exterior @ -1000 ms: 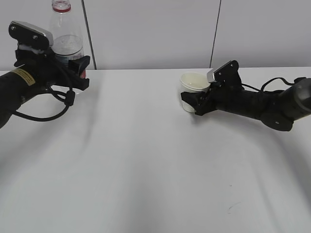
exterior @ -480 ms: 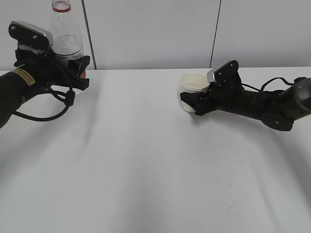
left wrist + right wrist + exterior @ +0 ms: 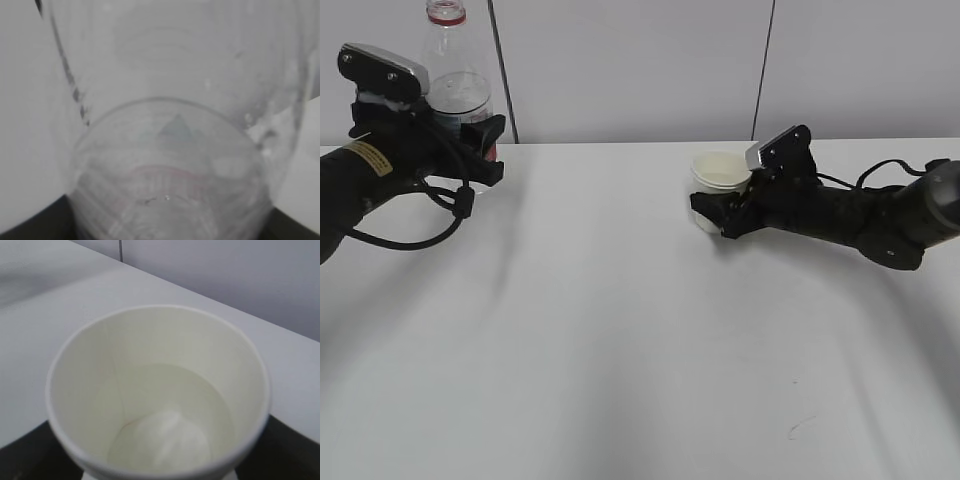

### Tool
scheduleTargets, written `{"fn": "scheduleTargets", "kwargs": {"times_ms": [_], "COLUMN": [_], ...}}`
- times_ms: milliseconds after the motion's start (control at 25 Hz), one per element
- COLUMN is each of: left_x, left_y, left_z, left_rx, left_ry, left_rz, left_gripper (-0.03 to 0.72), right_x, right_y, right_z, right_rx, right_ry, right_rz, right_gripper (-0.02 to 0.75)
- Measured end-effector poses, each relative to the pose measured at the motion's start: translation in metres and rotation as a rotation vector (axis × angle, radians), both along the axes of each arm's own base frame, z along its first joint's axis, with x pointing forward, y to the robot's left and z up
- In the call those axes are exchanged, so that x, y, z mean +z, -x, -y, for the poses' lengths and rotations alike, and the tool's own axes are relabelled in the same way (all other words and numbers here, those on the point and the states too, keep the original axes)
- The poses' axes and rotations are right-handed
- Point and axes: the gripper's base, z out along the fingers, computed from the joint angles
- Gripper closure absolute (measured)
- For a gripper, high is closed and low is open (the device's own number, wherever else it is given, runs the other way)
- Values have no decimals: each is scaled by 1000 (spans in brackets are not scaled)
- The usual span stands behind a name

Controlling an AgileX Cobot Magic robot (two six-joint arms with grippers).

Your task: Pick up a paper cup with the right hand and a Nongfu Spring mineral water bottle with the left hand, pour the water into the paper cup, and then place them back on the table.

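The bottle point(image 3: 458, 80) was held upright at the table's point(image 3: 620, 330) far left by the left gripper point(image 3: 480, 150), while the cup point(image 3: 718, 180), water point(image 3: 170, 415) inside, was clasped mouth-up right of centre by the right gripper point(image 3: 715, 212), presumably to prevent spillage.

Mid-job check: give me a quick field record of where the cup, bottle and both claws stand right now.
paper cup: upright, held by the right claw at its lower body
cup contents: clear water covers the bottom
bottle: upright, capless, far left of the table
left claw: closed around the bottle's lower part
bottle water level: cannot tell
contact with table: unclear for both cup and bottle
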Motion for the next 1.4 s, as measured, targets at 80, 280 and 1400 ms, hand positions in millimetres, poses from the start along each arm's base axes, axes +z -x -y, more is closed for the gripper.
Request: {"fn": "scheduleTargets", "kwargs": {"times_ms": [80,280,1400], "left_x": [0,0,0], "left_y": [0,0,0], "left_z": [0,0,0], "left_rx": [0,0,0], "left_ry": [1,1,1], "left_rz": [0,0,0], "left_gripper": [292,292,293], "right_x": [0,-1,-22], "right_y": [0,0,24], "right_z": [0,1,13], "right_rx": [-2,-15,-64], "right_ry": [-5,-14,-88], "right_rz": [-7,-30,-130], "right_gripper": [141,108,106]}}
